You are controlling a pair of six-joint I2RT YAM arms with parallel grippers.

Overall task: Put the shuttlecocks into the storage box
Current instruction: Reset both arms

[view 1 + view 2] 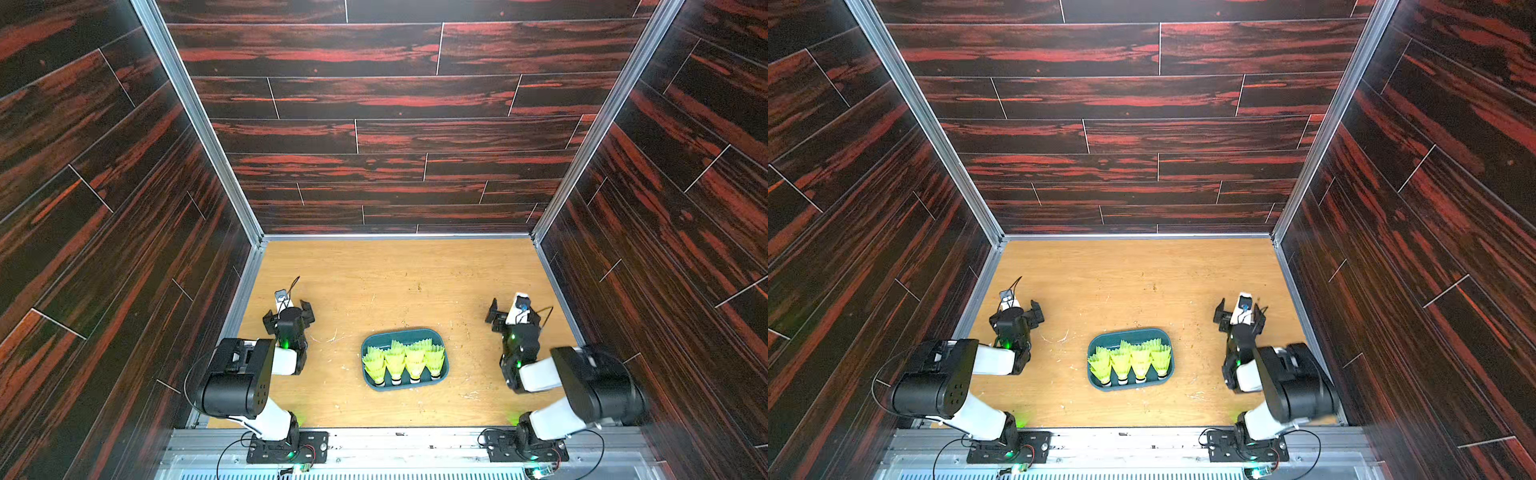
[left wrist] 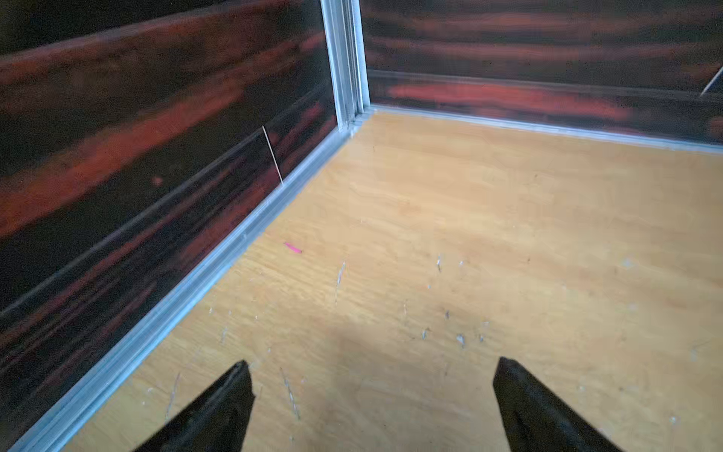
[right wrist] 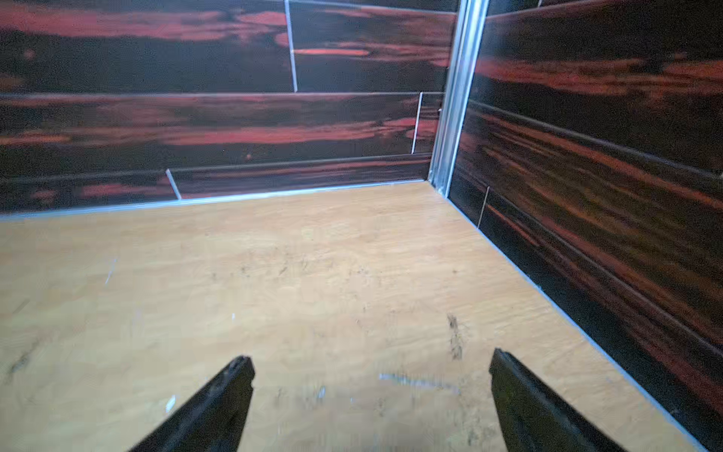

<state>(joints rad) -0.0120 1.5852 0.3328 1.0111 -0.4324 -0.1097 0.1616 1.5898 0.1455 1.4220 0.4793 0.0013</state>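
So the storage box (image 1: 405, 386) (image 1: 1128, 332) sits on the wooden tabletop (image 1: 395, 282) about midway between the two arms, and every shuttlecock I can see is in it. The shuttlecocks (image 1: 405, 359) (image 1: 1131, 359) lie flat in four side-by-side columns, nested into each other, white tips toward the robot's side and neon skirts fanning toward the back wall (couldn't count them exactly, they overlap too much). The left gripper (image 1: 287, 312) (image 1: 1017, 313) hangs off to the box's left and a bit farther back. Its jaws are spread wide with nothing between them, and it's well apart from the box. Same deal for the right gripper (image 1: 516, 313) (image 1: 1240, 312) on the other side: jaws wide, gripping nothing, well clear of the rim. Both wrist cams back this up. The left gripper (image 2: 373, 362) and the right gripper (image 3: 371, 355) each show two black fingers far apart over bare wood, each facing a back corner of the dark red-streaked wall panels. There's a tiny pink scrap (image 2: 292, 247) near the left wall's metal trim, plus pale flecks scattered on the wood.
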